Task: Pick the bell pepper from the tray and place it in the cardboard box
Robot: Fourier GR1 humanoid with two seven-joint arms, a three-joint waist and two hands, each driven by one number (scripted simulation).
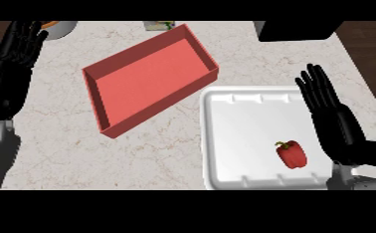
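- Just to the left of the robot's right hand point(334, 117) lies a small red bell pepper with a green stem point(291, 154).
- The pepper rests inside a white foam tray with a raised rim point(242, 102), near the tray's lower right part.
- The right hand is open wide, with its fingers straight and spread, pointing up and away from the robot.
- This hand sits over the right edge of the tray, close to the pepper but not touching it.
- The right hand holds nothing.
- Farther to the left of the right hand, past the tray, sits a red, flat, open box with low walls point(150, 77).
- The box is turned at a slant on the pale, marble-look counter point(58, 127), and one corner of it comes close to the tray's top left corner.
- Nothing shows inside the box.
- Over at the far left edge, the robot's left hand point(18, 48) rests open with its fingers up, well apart from the box and the tray.
- The left hand holds nothing too.
- Just beside the left hand's fingertips, at the top edge of the counter, sits a grey round thing with a bit of orange point(58, 27); I cannot tell what it is.
- Above the right hand, at the top right of the counter, stands a big black block point(297, 30).
- A small greenish thing point(158, 25) peeks in at the counter's top edge, above the box.
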